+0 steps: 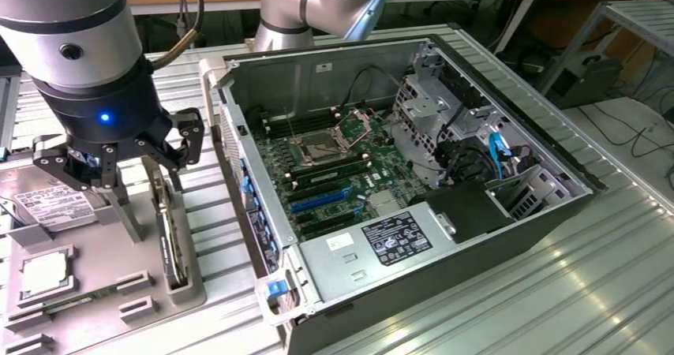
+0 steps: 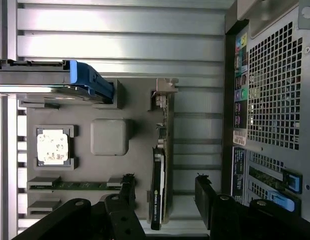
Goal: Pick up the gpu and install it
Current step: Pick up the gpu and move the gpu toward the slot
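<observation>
The gpu (image 1: 166,237) stands on its edge in a slot of the grey parts tray (image 1: 110,288), at the exterior view's left. In the wrist view I see the gpu (image 2: 159,175) edge-on, with its green board, black shroud and silver bracket end. My gripper (image 1: 126,162) hangs above the tray, over the card's far end. In the wrist view the gripper (image 2: 165,179) is open, one dark finger (image 2: 126,186) on each side of the card and apart from it. Nothing is held.
The open computer case (image 1: 463,213) lies to the exterior view's right, its motherboard (image 1: 337,173) exposed; its rear panel (image 2: 275,90) is close beside the tray. On the tray lie a hard drive (image 1: 47,205), a CPU (image 2: 52,146) and a memory stick (image 2: 69,184).
</observation>
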You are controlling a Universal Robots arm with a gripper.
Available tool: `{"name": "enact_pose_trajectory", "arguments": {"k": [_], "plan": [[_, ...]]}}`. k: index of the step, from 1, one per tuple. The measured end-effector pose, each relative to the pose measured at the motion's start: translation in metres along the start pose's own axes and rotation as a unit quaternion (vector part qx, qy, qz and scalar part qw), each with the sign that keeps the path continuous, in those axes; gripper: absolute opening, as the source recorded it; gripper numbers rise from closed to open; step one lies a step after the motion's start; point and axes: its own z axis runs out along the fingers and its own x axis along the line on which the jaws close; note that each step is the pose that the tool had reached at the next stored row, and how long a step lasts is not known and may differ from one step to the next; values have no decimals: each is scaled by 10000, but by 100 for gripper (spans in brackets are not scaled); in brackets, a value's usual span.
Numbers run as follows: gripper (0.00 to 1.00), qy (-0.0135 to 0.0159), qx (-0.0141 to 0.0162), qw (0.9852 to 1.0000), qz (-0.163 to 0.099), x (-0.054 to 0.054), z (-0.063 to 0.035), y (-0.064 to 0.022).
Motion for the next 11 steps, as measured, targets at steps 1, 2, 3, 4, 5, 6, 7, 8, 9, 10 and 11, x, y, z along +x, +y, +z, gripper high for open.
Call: {"name": "enact_pose_trajectory", "arguments": {"k": [1,2,3,4,5,6,7,8,9,10,11], "plan": [[60,0,0,10000,0,0,14,-2],[60,0,0,10000,0,1,25,-5],[60,1,0,10000,0,1,36,-9],[60,2,0,10000,-1,1,42,-15],[60,3,0,10000,-1,2,50,-29],[60,2,0,10000,0,3,58,-41],[60,2,0,10000,0,3,66,-51],[60,1,-1,10000,0,3,77,-58],[60,2,0,10000,0,4,87,-61],[60,3,0,10000,1,5,99,-62],[60,5,0,10000,1,5,114,-63]]}}
